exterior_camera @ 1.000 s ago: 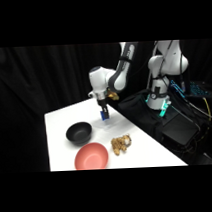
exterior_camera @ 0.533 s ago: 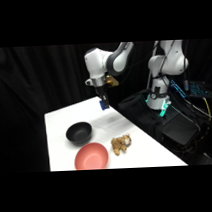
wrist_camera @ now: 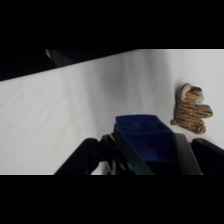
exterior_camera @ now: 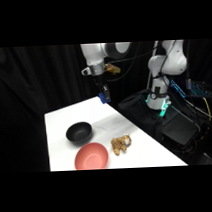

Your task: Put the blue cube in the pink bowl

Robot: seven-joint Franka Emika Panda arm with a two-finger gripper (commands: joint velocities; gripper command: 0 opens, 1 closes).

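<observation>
Side view: the tool (exterior_camera: 104, 94) hangs in the upper middle of the frame, lifted clear above the far edge of the white surface (exterior_camera: 59, 121), and it is clamped on the blue cube (exterior_camera: 102, 98), which shows as a small blue patch at the tool's lower end. Wrist view: the blue cube (wrist_camera: 145, 137) sits low in the centre of the frame, pinched between the two fingers (wrist_camera: 121, 150), one on each side of it, with bare white surface (wrist_camera: 60, 115) stretching away to the left and upward to a dark far edge. The pink bowl (exterior_camera: 91, 156) rests at the lower centre of the side view, close to the near edge of the surface, empty. The black bowl (exterior_camera: 78, 131) sits just above and left of it, the two rims near each other but apart. The striped tan toy (exterior_camera: 120, 144) lies just right of the pink bowl, apart from it; in the wrist view the striped tan toy (wrist_camera: 192, 114) is at the right of the frame, well clear of the cube. Open surface lies between the tool and both bowls, and along the left side. Right of the surface, dark equipment with cables (exterior_camera: 180, 131) stands beside the arm's base (exterior_camera: 165, 71). No legible writing or labels in either view.
</observation>
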